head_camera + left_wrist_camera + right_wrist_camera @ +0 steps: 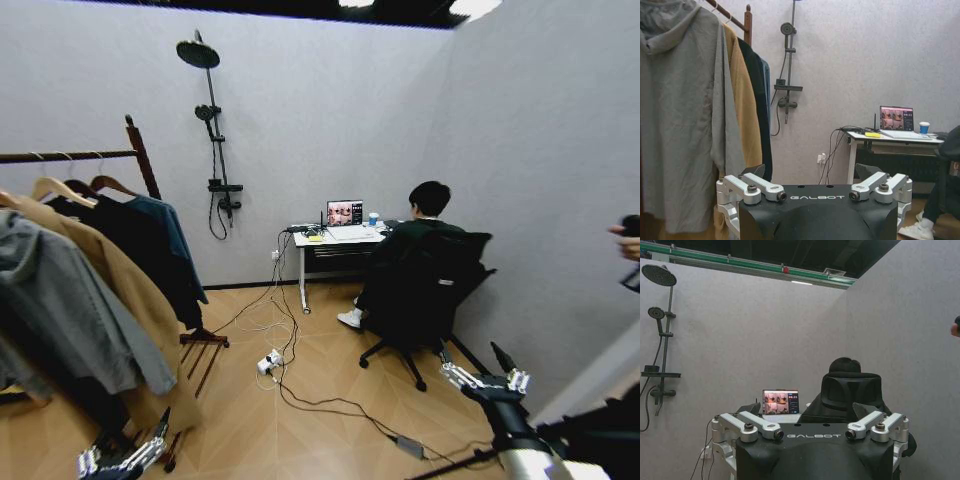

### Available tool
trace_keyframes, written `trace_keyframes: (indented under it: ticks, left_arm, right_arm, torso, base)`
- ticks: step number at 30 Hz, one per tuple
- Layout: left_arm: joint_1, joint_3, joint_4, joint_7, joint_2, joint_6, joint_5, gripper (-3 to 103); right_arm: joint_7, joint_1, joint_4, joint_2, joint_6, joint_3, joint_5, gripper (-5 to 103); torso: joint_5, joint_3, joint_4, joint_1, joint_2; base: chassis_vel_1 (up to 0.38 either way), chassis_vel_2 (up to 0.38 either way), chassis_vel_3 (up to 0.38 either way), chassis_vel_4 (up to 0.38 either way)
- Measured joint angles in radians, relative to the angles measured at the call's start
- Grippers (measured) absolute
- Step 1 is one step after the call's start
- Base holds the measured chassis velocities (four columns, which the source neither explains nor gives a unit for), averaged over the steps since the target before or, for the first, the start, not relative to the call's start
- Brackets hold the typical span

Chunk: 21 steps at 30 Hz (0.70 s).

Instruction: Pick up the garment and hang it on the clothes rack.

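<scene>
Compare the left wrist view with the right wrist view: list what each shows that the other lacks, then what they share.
Left wrist alone: the clothes rack with a grey hoodie, a tan coat, a black coat and the garment, plus the open left gripper. Right wrist alone: the ceiling beam and the open right gripper. Both: the shower fixture, the laptop and the office chair.

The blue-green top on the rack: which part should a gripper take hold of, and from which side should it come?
Probably the wooden hanger near its hook, not the cloth. The blue-green top hangs last on the rack, next to the end post, with the black coat against its other side. Coming from the open room side, on the robot's right, looks freest.
</scene>
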<state>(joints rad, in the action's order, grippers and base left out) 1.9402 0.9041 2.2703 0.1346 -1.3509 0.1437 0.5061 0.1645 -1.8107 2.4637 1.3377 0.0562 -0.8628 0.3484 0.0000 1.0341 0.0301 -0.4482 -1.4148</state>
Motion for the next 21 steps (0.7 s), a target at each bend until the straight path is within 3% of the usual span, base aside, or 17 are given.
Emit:
trace_keyframes:
  ticks: [4,8,10,13,14,15,16,18,21]
  left_arm:
    - [0.000,0.000,0.000,0.000,0.000,0.000,0.000,100]
    - [0.000,0.000,0.000,0.000,0.000,0.000,0.000,100]
    - [0.000,0.000,0.000,0.000,0.000,0.000,0.000,100]
    - [0.000,0.000,0.000,0.000,0.000,0.000,0.000,100]
    - [0.000,0.000,0.000,0.000,0.000,0.000,0.000,100]
    - [0.000,0.000,0.000,0.000,0.000,0.000,0.000,100]
    - [0.000,0.000,0.000,0.001,0.000,0.000,0.000,100]
    - [0.000,0.000,0.000,0.001,0.000,0.000,0.000,100]
    - [0.000,0.000,0.000,0.000,0.000,0.000,0.000,100]
  right_arm:
    - [0.000,0.000,0.000,0.000,0.000,0.000,0.000,100]
    - [0.000,0.000,0.000,0.000,0.000,0.000,0.000,100]
    - [0.000,0.000,0.000,0.000,0.000,0.000,0.000,100]
    - [0.000,0.000,0.000,0.000,0.000,0.000,0.000,100]
    - [0.000,0.000,0.000,0.000,0.000,0.000,0.000,100]
    - [0.000,0.000,0.000,0.000,0.000,0.000,0.000,100]
    - [0.000,0.000,0.000,0.000,0.000,0.000,0.000,100]
    - [0.000,0.000,0.000,0.000,0.000,0.000,0.000,100]
    - [0.000,0.000,0.001,0.000,0.000,0.000,0.000,100]
  torso:
    - [-0.0009,-0.001,0.0003,0.001,0.000]
    - [0.0008,-0.001,0.0003,0.001,0.000]
    - [-0.0011,-0.001,0.0003,0.001,0.000]
    - [0.0008,0.000,0.0002,0.001,0.000]
    - [-0.0017,-0.001,0.0003,0.001,0.000]
    - [-0.0017,-0.001,0.0003,0.001,0.000]
    - [0.0008,0.000,0.0002,0.000,0.000]
    - [0.0012,0.000,0.0003,0.000,0.000]
    - [-0.0007,-0.001,-0.0001,0.001,-0.001]
  base:
    - [0.351,-0.357,-0.362,0.358]
    - [0.393,-0.353,-0.367,0.338]
    - [0.333,-0.371,-0.346,0.373]
    - [0.349,-0.368,-0.357,0.349]
    - [0.343,-0.324,-0.337,0.355]
    - [0.343,-0.324,-0.337,0.355]
    - [0.339,-0.352,-0.338,0.355]
    - [0.339,-0.346,-0.315,0.334]
    - [0.233,-0.285,-0.270,0.257]
